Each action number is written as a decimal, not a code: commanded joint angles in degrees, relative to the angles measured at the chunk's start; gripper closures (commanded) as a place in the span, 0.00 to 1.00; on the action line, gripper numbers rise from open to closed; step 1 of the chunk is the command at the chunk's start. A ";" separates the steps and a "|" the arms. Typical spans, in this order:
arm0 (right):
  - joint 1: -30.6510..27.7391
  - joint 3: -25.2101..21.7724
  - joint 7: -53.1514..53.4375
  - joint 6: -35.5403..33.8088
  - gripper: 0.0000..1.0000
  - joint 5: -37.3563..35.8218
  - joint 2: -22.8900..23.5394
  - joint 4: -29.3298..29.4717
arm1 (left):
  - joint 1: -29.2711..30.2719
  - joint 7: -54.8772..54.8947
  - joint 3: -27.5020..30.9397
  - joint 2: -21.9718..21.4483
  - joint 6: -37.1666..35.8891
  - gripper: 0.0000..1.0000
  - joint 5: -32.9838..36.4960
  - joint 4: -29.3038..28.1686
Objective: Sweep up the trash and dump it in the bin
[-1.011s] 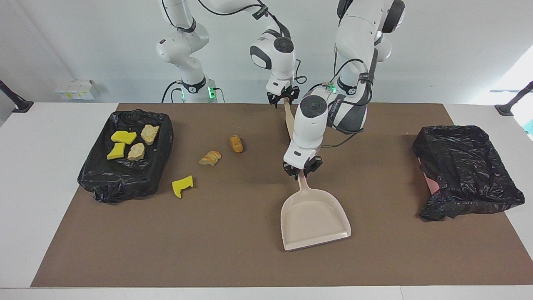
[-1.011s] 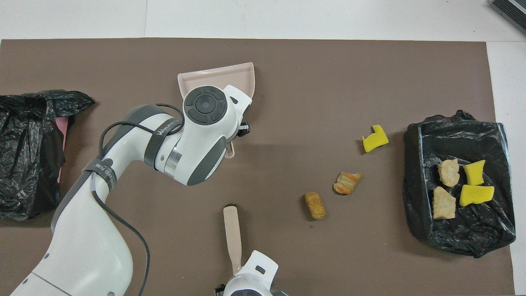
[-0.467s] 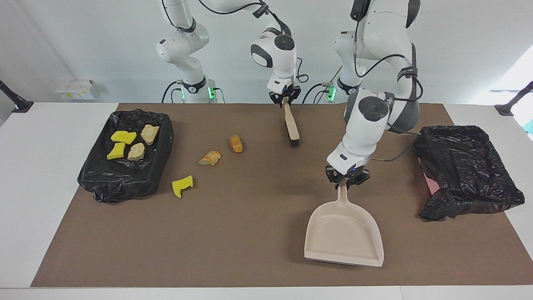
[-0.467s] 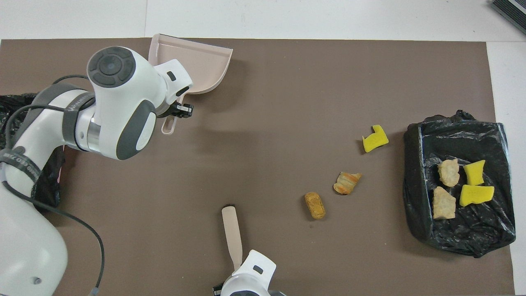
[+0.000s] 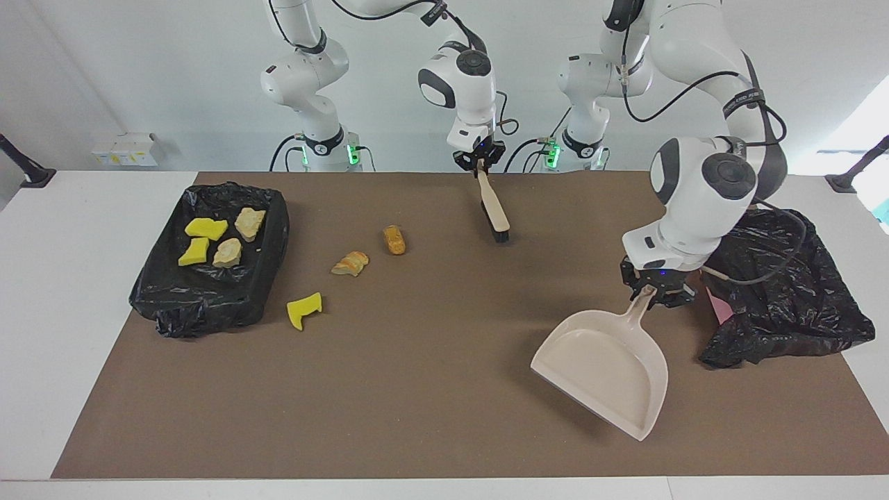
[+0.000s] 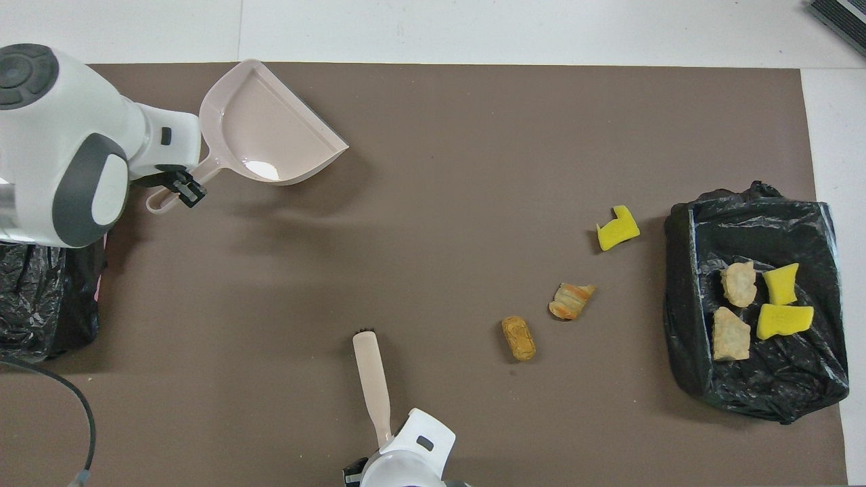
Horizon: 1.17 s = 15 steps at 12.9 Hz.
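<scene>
The left gripper [image 5: 656,290] is closed on the empty dustpan [image 5: 604,364], held up beside the empty bin [image 5: 785,292]. The right gripper [image 5: 479,161] grips the brush [image 5: 494,212]. 3 trash pieces [image 5: 351,264] lie far from that bin, so the pan may dump nothing.

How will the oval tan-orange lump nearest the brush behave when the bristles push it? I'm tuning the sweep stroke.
The oval lump looks rounded, so it may roll or veer off rather than slide straight. It is small beside the brush, so probably light and easily flicked. Its crust looks crumbly; a hard push might shed bits.
</scene>
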 commanded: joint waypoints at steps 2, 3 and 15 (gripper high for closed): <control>-5.42 0.05 3.44 -13.06 1.00 -0.58 -11.08 -1.32 | 4.49 24.75 -0.52 -3.42 -1.11 1.00 0.34 -2.29; -7.35 0.05 3.70 -16.93 1.00 -2.67 -13.19 -1.41 | 4.50 32.22 -0.52 -4.29 -1.20 1.00 0.42 -3.43; -38.28 0.13 -12.71 -24.62 1.00 -29.05 -3.38 5.26 | -12.79 16.25 -0.96 -19.67 2.21 1.00 0.34 -30.83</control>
